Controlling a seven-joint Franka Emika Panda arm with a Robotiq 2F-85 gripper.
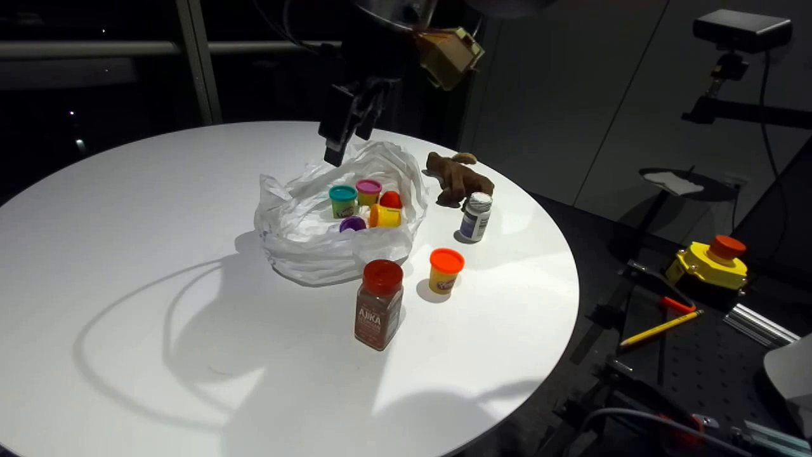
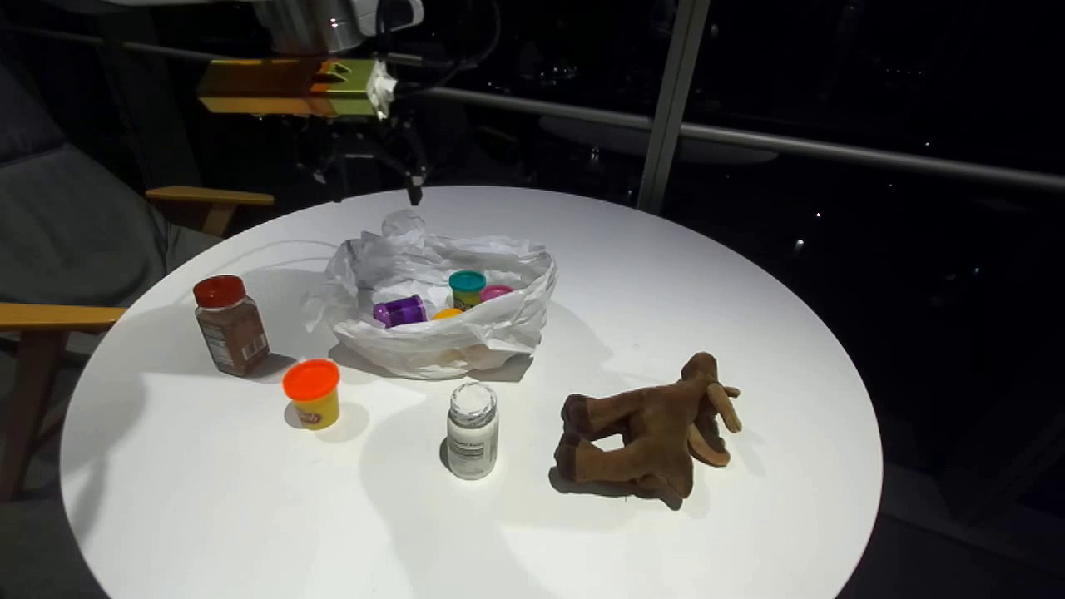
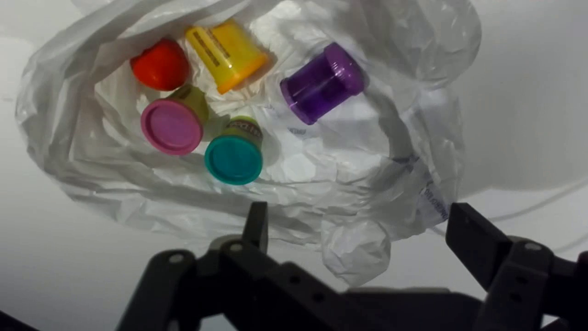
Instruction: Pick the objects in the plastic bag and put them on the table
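Note:
The wrinkled white plastic bag (image 1: 330, 263) lies spread on the round white table (image 1: 158, 190). Inside it the wrist view shows a purple cup (image 3: 319, 85) on its side, a teal-lidded cup (image 3: 234, 158), a pink-lidded cup (image 3: 172, 126), a yellow cup (image 3: 225, 53) and a red piece (image 3: 161, 66). Outside the bag, on the table, are the red-lidded brown jar (image 1: 379, 311), an orange-lidded cup (image 1: 445, 273), a white bottle (image 2: 472, 437) and the brown plush toy (image 2: 657, 428). My gripper (image 3: 360, 223) is open above one edge of the bag, nothing between its fingers.
Jar, orange-lidded cup, bottle and plush toy stand or lie around the bag on one side. An armchair (image 2: 75, 191) is beside the table in an exterior view. A yellow box with a red button (image 1: 710, 266) sits on a dark stand off the table.

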